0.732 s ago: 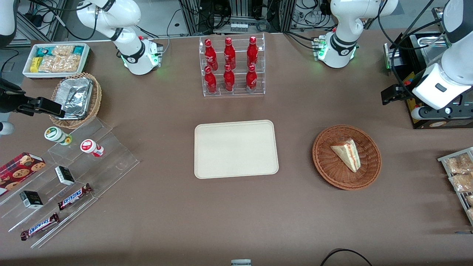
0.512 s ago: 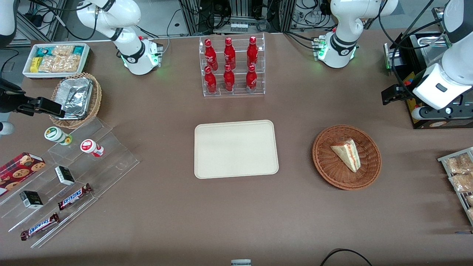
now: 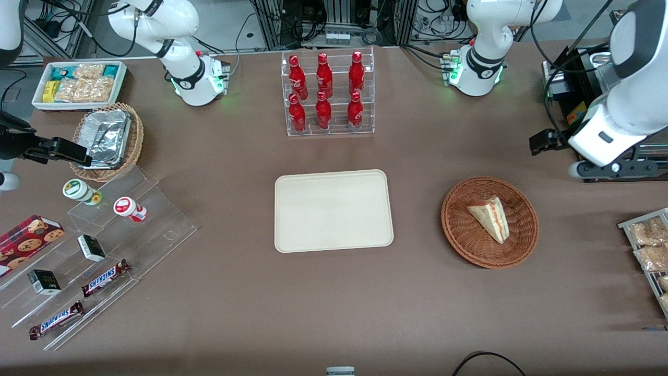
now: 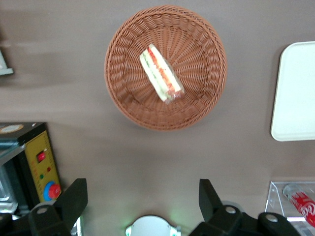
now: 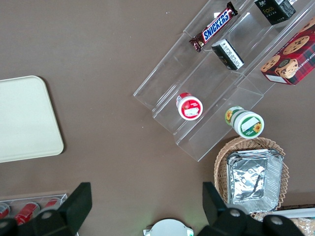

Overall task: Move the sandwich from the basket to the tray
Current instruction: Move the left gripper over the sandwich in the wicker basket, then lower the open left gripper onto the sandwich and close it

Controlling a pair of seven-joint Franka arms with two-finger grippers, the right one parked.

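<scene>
I am at the approach step: nothing is picked up yet. My end effector point(image 4: 142, 196) hangs above the worktop point(image 3: 334, 303), farther from the front camera than the basket point(image 3: 459, 237) and toward my own end of the worktop. Its two fingers point(image 4: 74, 196) are spread wide with nothing between them.

The sandwich point(image 3: 489, 217) lies in the round reddish-brown basket, a pale wedge on its side with the red and green filling edge showing. It sits roughly in the middle of the weave and is the only thing in there.

The tray point(image 3: 334, 245) lies flat near the middle of the worktop, well apart from the basket, and holds nothing.

Next, I judge, I need to carry the end effector over the basket, line the fingers up across the bread faces of the wedge, and come down inside the rim. The bread looks soft, so the squeeze should be gentle, and the low basket wall should leave room for the fingers.
</scene>
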